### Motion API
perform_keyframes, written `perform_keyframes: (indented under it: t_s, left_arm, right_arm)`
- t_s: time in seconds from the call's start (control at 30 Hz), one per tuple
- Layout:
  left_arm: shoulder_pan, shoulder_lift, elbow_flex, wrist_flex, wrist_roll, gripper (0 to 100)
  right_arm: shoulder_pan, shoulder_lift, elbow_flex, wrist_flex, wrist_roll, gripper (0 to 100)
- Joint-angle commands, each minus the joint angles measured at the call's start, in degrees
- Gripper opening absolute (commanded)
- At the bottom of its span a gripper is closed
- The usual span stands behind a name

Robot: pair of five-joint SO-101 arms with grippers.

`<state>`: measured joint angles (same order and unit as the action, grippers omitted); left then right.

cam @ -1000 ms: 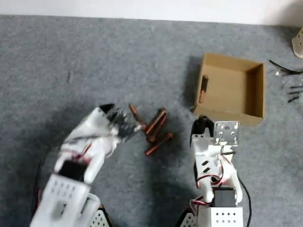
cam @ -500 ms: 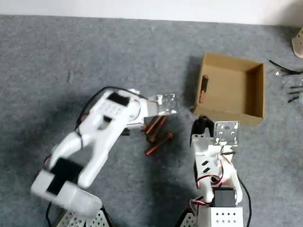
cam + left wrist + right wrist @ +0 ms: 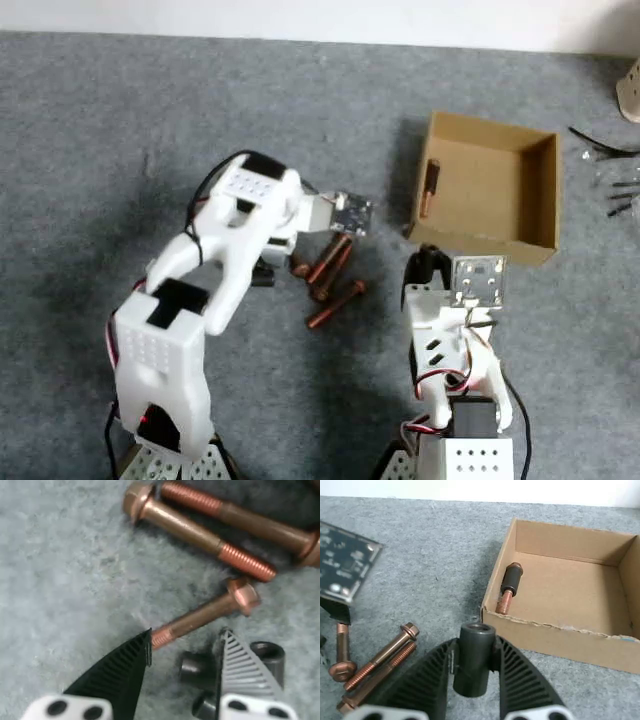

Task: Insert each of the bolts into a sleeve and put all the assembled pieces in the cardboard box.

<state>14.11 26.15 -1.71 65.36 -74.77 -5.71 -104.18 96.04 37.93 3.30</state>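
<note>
Between the spread fingers of the left gripper, a dark sleeve was seen lying on the grey carpet, gripped by neither finger. Two more sleeves lay just beside the pale finger. The threaded end of a copper bolt was found at the tip of the black finger; whether it touched could not be told. Its shank ran slantwise away from the gripper. Beyond it, two further bolts were laid side by side, head to tail. In the high view the left arm was bent over this cluster, and the fingers were hidden under its white gripper body. The right gripper was clenched on another sleeve, which was held above the carpet with its open bore showing at the far end. Just ahead of it, near but apart, the cardboard box was set. One assembled piece lay inside, along the wall on the side of the bolts. In the high view the right arm was placed between the bolts and the box's near wall. Some black wires and small parts were scattered on the carpet past the box's right side.
</note>
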Motion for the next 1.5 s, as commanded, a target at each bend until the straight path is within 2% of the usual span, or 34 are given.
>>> perform_keyframes:
  t_s: [0.0, 0.5, 0.7, 0.9, 0.97, 1.13, 1.47]
  left_arm:
    - [-0.75, 1.10, -5.14, 3.43, -3.43, 21]
    - [3.47, 2.95, -5.93, 4.13, -3.34, 21]
    - [4.88, 3.03, -5.93, 8.79, -5.71, 21]
    - [4.00, 3.03, -5.93, 8.62, -5.63, 21]
    - [3.65, 3.03, -5.93, 8.97, -5.63, 18]
    - [3.30, 3.03, -5.76, 8.97, -5.54, 1]
    - [3.65, 2.95, -4.53, 8.97, -5.54, 1]
  right_arm:
    - [0.66, -1.19, 7.25, -0.04, 0.79, 0.5]
    - [0.66, -1.19, 7.25, -0.04, 0.79, 0.5]
    - [0.66, -1.19, 7.25, -0.04, 0.79, 0.5]
    - [0.66, -1.19, 7.25, -1.54, 0.79, 0.5]
    - [0.66, -1.19, 7.25, -1.54, 0.79, 0.5]
    - [0.66, -1.19, 7.25, -1.54, 0.79, 0.5]
    - [0.66, -1.19, 7.25, -1.54, 0.79, 0.5]
